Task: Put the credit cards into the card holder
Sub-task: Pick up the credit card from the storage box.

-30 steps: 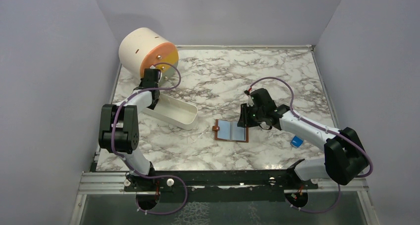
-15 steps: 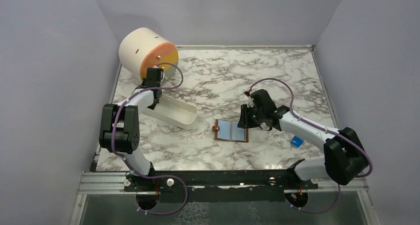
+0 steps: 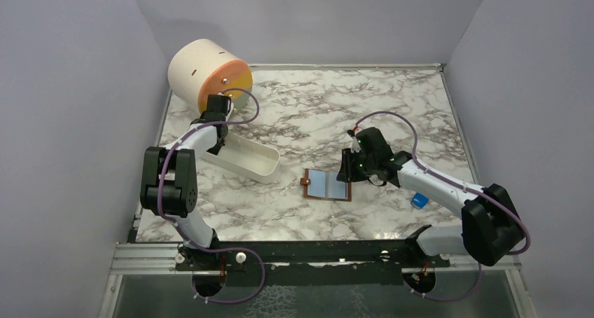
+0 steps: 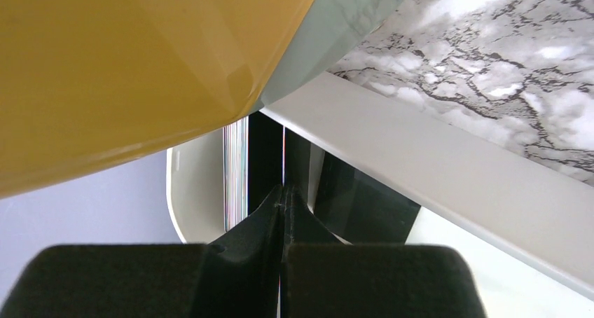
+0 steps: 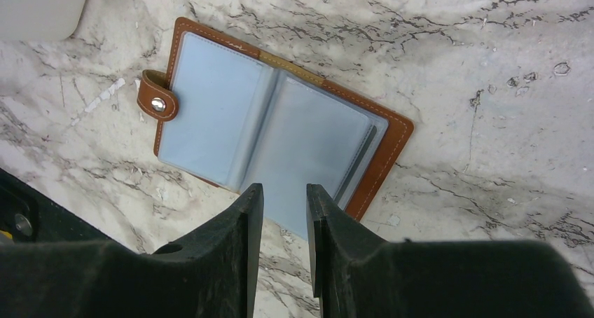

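Observation:
The card holder (image 3: 328,185) lies open on the marble, brown outside with pale blue pockets (image 5: 280,136) and a snap tab (image 5: 157,102) at its left. A dark card edge (image 5: 356,160) shows in its right pocket. My right gripper (image 3: 347,172) hangs over the holder's right edge, slightly open and empty (image 5: 284,192). My left gripper (image 3: 217,113) is over the far end of the white tray (image 3: 249,158), shut (image 4: 283,188) on a thin credit card seen edge-on (image 4: 284,157). Dark glossy cards (image 4: 357,206) stand in the tray. No orange-yellow card shows.
A cream drum with an orange-yellow face (image 3: 203,69) stands at the back left, right beside my left gripper, and fills the upper left of the left wrist view (image 4: 140,66). A small bright-blue block (image 3: 420,200) lies by my right arm. Grey walls surround the table.
My left gripper has moved slightly back toward the drum at the tray's far end. My right gripper has shifted a little to the right beside the card holder.

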`<state>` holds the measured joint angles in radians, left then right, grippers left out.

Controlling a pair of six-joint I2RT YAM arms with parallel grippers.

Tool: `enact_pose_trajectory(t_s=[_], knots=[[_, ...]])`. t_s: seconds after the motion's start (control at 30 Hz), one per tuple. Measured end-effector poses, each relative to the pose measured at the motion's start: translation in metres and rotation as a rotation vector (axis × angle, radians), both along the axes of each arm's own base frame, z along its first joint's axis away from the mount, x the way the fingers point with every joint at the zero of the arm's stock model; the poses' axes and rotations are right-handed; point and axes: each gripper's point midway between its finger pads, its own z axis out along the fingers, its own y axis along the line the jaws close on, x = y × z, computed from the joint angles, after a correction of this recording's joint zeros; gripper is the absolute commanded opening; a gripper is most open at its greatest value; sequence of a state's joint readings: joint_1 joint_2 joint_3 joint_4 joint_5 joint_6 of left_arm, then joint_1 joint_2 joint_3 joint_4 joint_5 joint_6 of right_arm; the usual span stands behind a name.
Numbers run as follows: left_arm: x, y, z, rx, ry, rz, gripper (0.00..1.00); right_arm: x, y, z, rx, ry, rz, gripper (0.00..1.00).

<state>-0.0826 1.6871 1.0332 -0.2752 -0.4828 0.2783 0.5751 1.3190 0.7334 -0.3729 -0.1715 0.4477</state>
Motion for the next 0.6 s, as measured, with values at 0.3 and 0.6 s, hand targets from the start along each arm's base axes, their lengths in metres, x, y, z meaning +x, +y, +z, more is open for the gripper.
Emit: enact_pose_trajectory(t_s=[0.3,0.6], knots=[[0.005,-0.006,-0.010,-0.023,0.022,-0.005,0.00,0.000,0.000,0.002,0.004,-0.005,-0.001,0.29],[0.003,-0.003,-0.019,-0.005,0.046,0.010,0.00,0.000,0.000,0.003,0.007,-0.009,-0.001,0.29]])
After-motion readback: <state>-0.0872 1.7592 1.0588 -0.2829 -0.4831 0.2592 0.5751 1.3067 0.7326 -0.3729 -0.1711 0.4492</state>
